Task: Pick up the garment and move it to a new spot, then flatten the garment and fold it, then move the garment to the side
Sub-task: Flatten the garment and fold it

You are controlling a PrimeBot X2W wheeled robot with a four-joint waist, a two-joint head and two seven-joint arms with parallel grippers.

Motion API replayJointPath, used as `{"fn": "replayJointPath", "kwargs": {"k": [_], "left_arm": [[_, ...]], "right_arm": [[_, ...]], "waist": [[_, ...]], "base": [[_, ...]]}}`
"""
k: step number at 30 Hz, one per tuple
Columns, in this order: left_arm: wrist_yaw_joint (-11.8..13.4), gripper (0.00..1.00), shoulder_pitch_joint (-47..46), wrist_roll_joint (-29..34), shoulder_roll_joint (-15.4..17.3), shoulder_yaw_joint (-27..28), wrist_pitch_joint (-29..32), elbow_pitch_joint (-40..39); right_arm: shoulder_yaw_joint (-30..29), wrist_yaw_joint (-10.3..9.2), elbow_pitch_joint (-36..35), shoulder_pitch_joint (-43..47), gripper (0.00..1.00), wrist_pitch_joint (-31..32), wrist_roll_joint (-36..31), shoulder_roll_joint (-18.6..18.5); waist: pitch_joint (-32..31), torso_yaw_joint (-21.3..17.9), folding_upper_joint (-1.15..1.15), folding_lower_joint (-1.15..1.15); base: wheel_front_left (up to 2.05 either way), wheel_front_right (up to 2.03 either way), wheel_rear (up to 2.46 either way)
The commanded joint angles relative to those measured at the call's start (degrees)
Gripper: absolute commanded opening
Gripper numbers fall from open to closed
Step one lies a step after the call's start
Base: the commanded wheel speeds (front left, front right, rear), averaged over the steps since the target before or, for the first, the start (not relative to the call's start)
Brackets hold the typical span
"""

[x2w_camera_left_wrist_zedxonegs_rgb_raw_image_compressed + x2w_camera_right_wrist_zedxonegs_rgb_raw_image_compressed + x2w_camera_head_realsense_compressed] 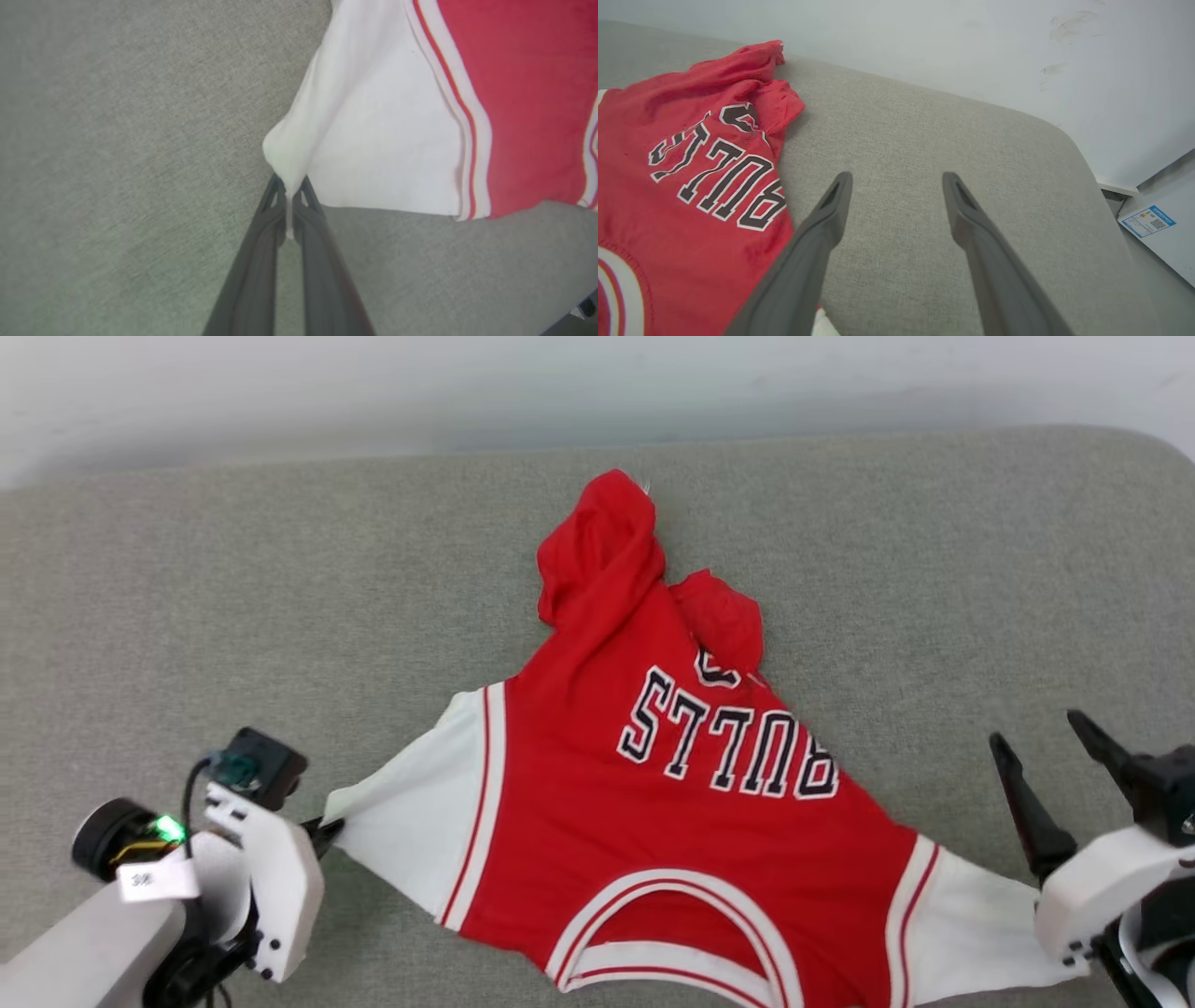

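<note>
The garment (pixel 653 784), a red jersey with white sleeves and dark lettering, lies on the grey cushion with its collar toward me and its hem bunched at the far end. My left gripper (pixel 322 831) is shut on the tip of the white sleeve (pixel 373 140); the cloth is pinched between the fingertips (pixel 273 196) and pulled taut. My right gripper (pixel 1041 737) is open above the cushion, beside the garment's other white sleeve (pixel 980 933). In the right wrist view its fingers (pixel 831 210) spread over bare fabric, the garment's lettering (pixel 719 172) to their left.
The grey cushion (pixel 187 616) spans the whole head view and ends at a pale wall behind. In the right wrist view the cushion's rounded corner (pixel 1069 140) drops off to a white box with a blue label (pixel 1148 221) on the floor.
</note>
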Motion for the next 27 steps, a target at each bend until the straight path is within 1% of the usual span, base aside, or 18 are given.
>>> {"fn": "replayJointPath", "kwargs": {"k": [1, 4, 9, 13, 16, 20, 22, 23, 27], "left_arm": [[0.63, 0.0, 0.89, -0.58, 0.4, 0.44, -0.44, -0.47], [3.21, 0.0, 4.52, -1.85, 2.17, 1.82, -2.26, -3.29], [6.69, 0.0, 8.66, -3.66, 4.24, 3.62, -4.31, -7.71], [8.45, 0.0, 10.13, -3.63, 5.62, 4.39, -4.87, -10.2], [9.1, 0.0, 10.57, -3.43, 6.09, 4.47, -4.93, -11.6], [9.61, 0.0, 9.62, -2.88, 5.68, 4.32, -4.76, -12.83], [9.7, 0.0, 9.0, -2.51, 5.45, 4.19, -4.74, -13.22], [9.73, 0.0, 8.7, -2.24, 5.31, 4.14, -4.72, -13.34], [9.8, 0.0, 7.85, -1.64, 4.8, 4.1, -5.02, -13.56]], "right_arm": [[0.06, -0.09, -0.36, 1.05, 1.0, 0.61, 0.47, -0.63], [1.2, -0.08, -1.83, 3.9, 1.0, 4.94, 1.77, -3.2], [3.85, -0.09, -4.89, 8.09, 1.0, 15.18, 5.74, -8.04], [5.61, -0.09, -6.0, 10.39, 1.0, 23.9, 9.14, -12.78], [6.2, -0.09, -5.68, 10.91, 1.0, 28.24, 11.15, -15.28], [6.93, -0.09, -4.18, 10.68, 1.0, 31.48, 12.35, -17.42], [7.23, -0.09, -2.94, 10.12, 1.0, 31.85, 13.22, -17.11], [7.61, -0.09, -2.35, 9.82, 1.0, 31.92, 12.88, -17.61], [9.04, -0.09, 1.46, 7.94, 1.0, 30.65, 12.97, -16.89]], "waist": [[-0.7, 0.51, 0.0, -0.01], [-1.56, 0.97, 0.0, -0.01], [-2.5, 1.47, 0.0, -0.01], [-2.59, 1.77, 0.0, -0.01], [-2.18, 2.07, 0.0, -0.01], [-1.15, 2.82, 0.0, -0.01], [-0.51, 3.18, 0.0, -0.01], [-0.13, 3.38, 0.0, -0.01], [1.34, 3.79, 0.0, -0.01]], "base": [[0.0, 0.0, 0.0], [0.0, 0.0, 0.0], [0.0, 0.0, 0.0], [0.0, 0.0, 0.0], [0.0, 0.0, 0.0], [0.0, 0.0, 0.0], [0.0, 0.0, 0.0], [0.0, 0.0, 0.0], [0.0, 0.0, 0.0]]}}
